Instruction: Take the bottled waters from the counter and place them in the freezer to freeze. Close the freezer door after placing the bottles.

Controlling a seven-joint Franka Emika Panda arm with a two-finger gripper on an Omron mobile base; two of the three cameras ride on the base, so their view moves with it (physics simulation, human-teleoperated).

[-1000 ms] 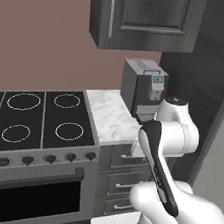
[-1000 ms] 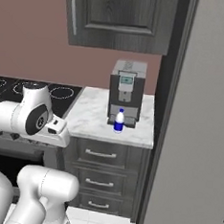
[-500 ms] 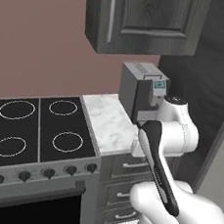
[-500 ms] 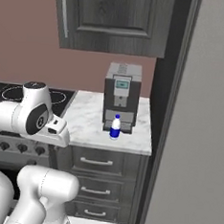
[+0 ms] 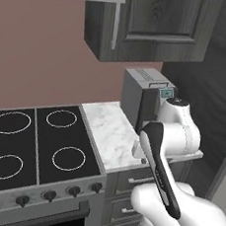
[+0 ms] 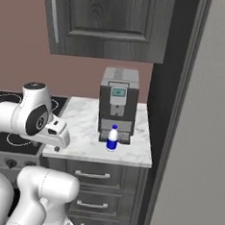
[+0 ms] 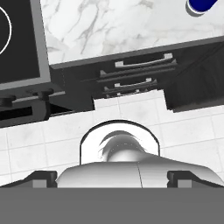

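1. The gripper (image 7: 112, 176) has its jaws spread wide and nothing between them; in the hand view its two dark finger tips (image 7: 43, 176) sit far apart at the bottom corners, looking down past the drawers (image 7: 140, 76) at the tiled floor (image 7: 183, 131)
2. In the right base view the hand hangs over the counter (image 6: 82, 124) edge at about 9 o'clock from the bottle, well apart from it
3. One bottled water (image 6: 112, 138), blue cap and dark blue lower band, stands upright on the counter just in front of the coffee machine (image 6: 117, 103); in the hand view its blue base shows at 1 o'clock
4. A second bottle I cannot make out
5. The stove top (image 5: 32, 145) lies at 9 o'clock from the counter
6. The step in hand looks like the reach: bring the hand level, come in across the marble toward the bottle's middle, keep clear of the coffee machine behind it, and only pinch once both fingers flank the body
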